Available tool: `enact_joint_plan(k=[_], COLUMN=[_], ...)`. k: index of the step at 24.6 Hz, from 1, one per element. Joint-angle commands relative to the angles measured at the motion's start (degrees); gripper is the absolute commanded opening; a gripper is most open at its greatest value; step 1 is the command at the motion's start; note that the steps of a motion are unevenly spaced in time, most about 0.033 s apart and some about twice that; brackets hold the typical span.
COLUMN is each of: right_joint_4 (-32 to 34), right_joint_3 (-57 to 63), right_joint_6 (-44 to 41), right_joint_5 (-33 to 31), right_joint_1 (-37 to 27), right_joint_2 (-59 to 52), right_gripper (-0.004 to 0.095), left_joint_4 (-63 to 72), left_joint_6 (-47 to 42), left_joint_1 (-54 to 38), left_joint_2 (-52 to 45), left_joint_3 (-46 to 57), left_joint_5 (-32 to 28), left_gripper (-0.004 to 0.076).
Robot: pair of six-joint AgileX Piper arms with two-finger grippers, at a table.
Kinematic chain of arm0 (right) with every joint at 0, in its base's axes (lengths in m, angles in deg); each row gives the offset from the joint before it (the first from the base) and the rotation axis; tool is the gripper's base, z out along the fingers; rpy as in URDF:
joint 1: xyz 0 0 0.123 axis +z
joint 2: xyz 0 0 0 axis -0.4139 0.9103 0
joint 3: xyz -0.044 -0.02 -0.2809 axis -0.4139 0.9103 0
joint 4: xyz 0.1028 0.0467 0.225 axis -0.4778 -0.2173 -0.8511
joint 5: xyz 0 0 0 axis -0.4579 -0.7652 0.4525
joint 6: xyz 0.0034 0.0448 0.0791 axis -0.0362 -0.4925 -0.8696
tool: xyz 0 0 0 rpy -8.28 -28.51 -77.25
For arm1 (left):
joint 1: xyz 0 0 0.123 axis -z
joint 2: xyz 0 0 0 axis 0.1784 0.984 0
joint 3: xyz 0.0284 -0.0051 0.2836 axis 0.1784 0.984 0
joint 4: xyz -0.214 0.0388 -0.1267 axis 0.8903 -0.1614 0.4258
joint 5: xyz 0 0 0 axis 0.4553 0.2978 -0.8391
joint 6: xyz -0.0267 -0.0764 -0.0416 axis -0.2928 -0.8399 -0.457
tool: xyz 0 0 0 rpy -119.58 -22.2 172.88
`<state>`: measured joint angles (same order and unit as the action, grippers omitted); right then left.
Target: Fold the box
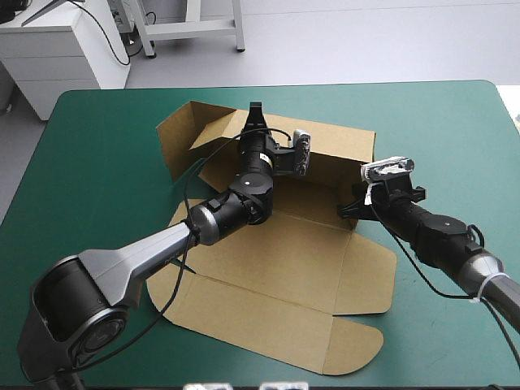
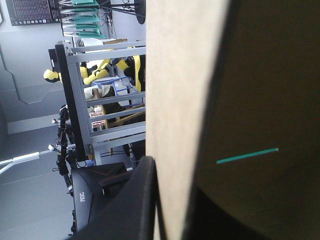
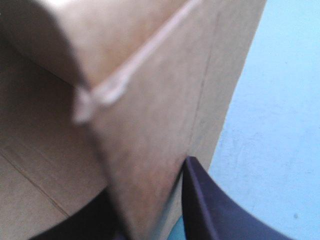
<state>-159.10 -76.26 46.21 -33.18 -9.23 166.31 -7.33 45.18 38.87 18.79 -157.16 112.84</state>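
From above, my left gripper [image 1: 256, 115] and right gripper [image 1: 349, 208] touch the box [image 1: 276, 272] walls. Only close up do both pairs of fingers [image 3: 210, 200] show, the left pinching a wall, the right still closing.

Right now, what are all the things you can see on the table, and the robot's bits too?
table: one, teal-green cover, under everything.
box: one, brown, middle of the table; far wall raised, near flaps lying flat.
left gripper: one, black, shut on the top of the box's far wall.
right gripper: one, black, closing on the box at the right end of that wall.
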Motion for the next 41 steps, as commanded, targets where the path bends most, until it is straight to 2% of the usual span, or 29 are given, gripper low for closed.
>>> enact_joint_plan(k=[1, 6, 10, 12, 14, 16, 17, 20, 23, 27, 32, 41], right_joint_4=[-3.8, -3.8, -3.8, -3.8, -3.8, -3.8, -3.8, -3.6, -3.4, -3.3, -3.5, -3.5], right_joint_3=[-2.6, -2.6, -2.6, -2.6, -2.9, -4.9, -5.8, -10.4, -12.5, -13.5, -14.3, -16.3], right_joint_6=[0.3, 0.2, 0.2, 0.2, 0.2, 0.2, 0.2, 1.7, 2.3, 2.3, 0.5, 0.1], right_joint_5=[-4.8, -5.8, -4.3, -1.1, 2.5, 5.3, 6.2, 9.4, 10.1, 10.8, 14.9, 13.9], right_joint_1=[0.2, 0.2, 0.2, 0.2, 0.2, 0.2, 0.2, 0.1, 0.1, 0.1, 0.1, -1.3], right_joint_2=[-1.5, -1.5, -1.5, -1.5, -1.4, -0.9, -0.4, 1.9, 3.3, 4.6, 6.4, 9.0], right_gripper=[-0.0018, -0.0018, -0.0018, -0.0018, -0.0018, -0.0018, -0.0018, -0.0018, -0.0018, -0.0018, -0.0018, -0.0018], left_joint_4=[1.5, 1.2, -4.1, -6.7, -6.7, -6.7, -6.7, -7.6, -8.5, -8.7, -8.6, -7.1], left_joint_6=[-0.7, -0.7, -0.7, -0.7, -1.8, -4.0, -4.0, -4.6, -5.1, -5.7, -9.1, -9.5], left_joint_1=[0.6, 0.6, 0.5, 0.5, 0.5, 0.5, 0.5, 2.4, 4.3, 6.4, 9.3, 15.5], left_joint_2=[-2.7, -2.7, -2.7, -2.7, -2.7, -2.7, -2.7, -2.7, -2.7, -2.7, -2.7, -2.7], left_joint_3=[-0.7, -0.7, -0.7, -0.7, -0.7, -0.7, -0.7, -0.7, -0.7, -0.7, -0.7, -0.7], left_joint_5=[-3.2, -6.4, -6.9, -7.3, -7.5, -8.1, -8.5, -4.1, -0.1, 3.6, 9.8, 17.5], left_gripper=[0.001, 0.0009, 0.0028, 0.0133, 0.0332, 0.0449, 0.046, 0.0459, 0.046, 0.0459, 0.0452, 0.0351])
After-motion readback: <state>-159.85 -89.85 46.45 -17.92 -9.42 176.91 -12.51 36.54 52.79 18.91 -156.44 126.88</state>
